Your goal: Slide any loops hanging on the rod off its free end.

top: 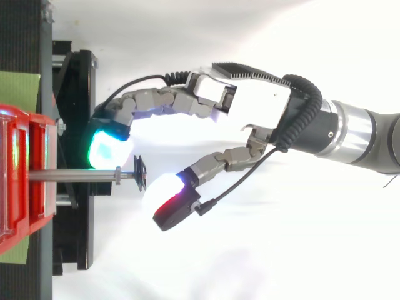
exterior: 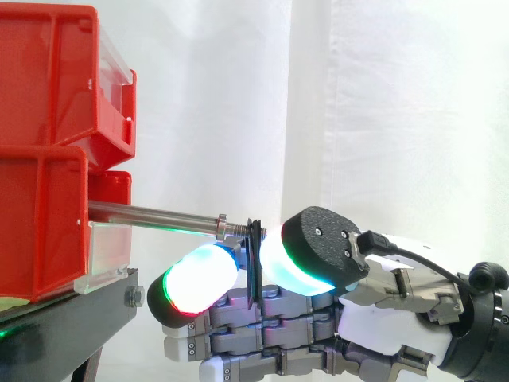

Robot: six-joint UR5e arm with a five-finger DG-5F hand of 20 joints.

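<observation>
Drawing the loop (exterior: 254,256) over the last bit of the rod (exterior: 151,213) looks like the step ahead. The rod sticks out level from the lower of the red bins (exterior: 40,231) on the black stand (exterior: 71,318). The thin black loop hangs edge-on at its very tip, just past a small collar (exterior: 222,216) and the threaded end. The hand (top: 256,103) reaches in from the free-end side with its fingers curled. One glowing fingertip (exterior: 199,280) sits on the bin side of the loop and the thumb pad (exterior: 290,253) on the outer side. The loop appears to hang free between them, though the glow makes the exact gap hard to read.

To do it well, I judge the pull should run straight along the rod's line, away from the bins, so the loop does not cock and catch on the thread. The pinch wants to be firm but light, since a loop this thin could twist or slip out. Raising it a touch to take its weight off the thread may help. Only once it is wholly past the tip should the hand drop or turn.
</observation>
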